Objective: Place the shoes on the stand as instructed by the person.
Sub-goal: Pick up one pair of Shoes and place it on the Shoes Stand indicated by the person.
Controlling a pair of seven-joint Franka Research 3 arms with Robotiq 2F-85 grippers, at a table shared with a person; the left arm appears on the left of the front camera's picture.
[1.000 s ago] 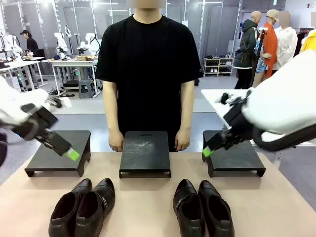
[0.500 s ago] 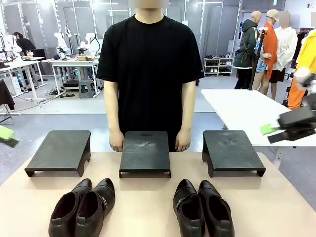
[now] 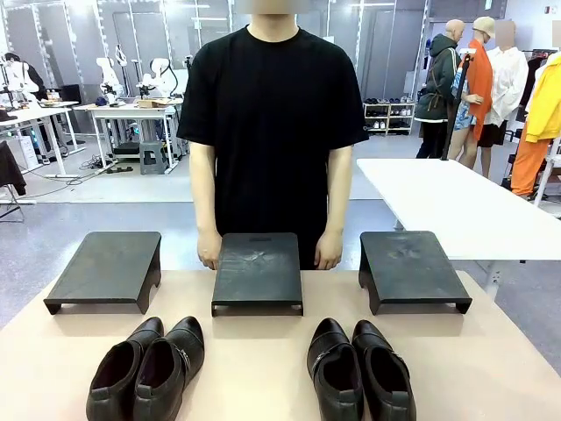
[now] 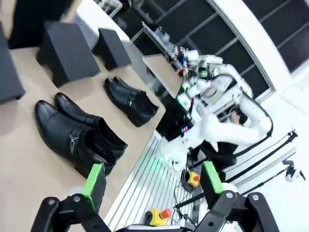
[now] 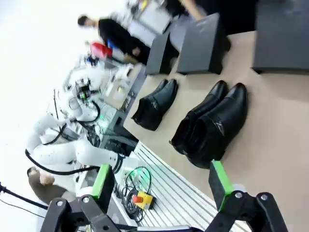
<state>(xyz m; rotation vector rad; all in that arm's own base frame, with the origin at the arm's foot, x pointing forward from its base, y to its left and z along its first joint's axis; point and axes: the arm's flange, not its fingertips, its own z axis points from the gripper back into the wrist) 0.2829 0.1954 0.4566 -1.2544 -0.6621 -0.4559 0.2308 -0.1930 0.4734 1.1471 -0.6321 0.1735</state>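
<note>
Two pairs of shoes (image 3: 166, 364) on desk (image 3: 263, 338): left pair (image 3: 145, 368), right pair (image 3: 359, 373), toes toward bare stands (image 3: 257, 267), long axes near-to-far. Nearer left pair: left claw (image 4: 152, 176); nearer right pair: right claw (image 5: 160, 180). Both gaping, empty, well off shoes.

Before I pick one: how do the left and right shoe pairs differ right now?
The left pair lies roughly before the gap between the left stand and middle stand; the right pair before the gap between the middle and right stand. The left pair's toes lean toward picture right, the right pair's toward picture left. Both are glossy black, on the table, toes toward the person, on no stand.
</note>
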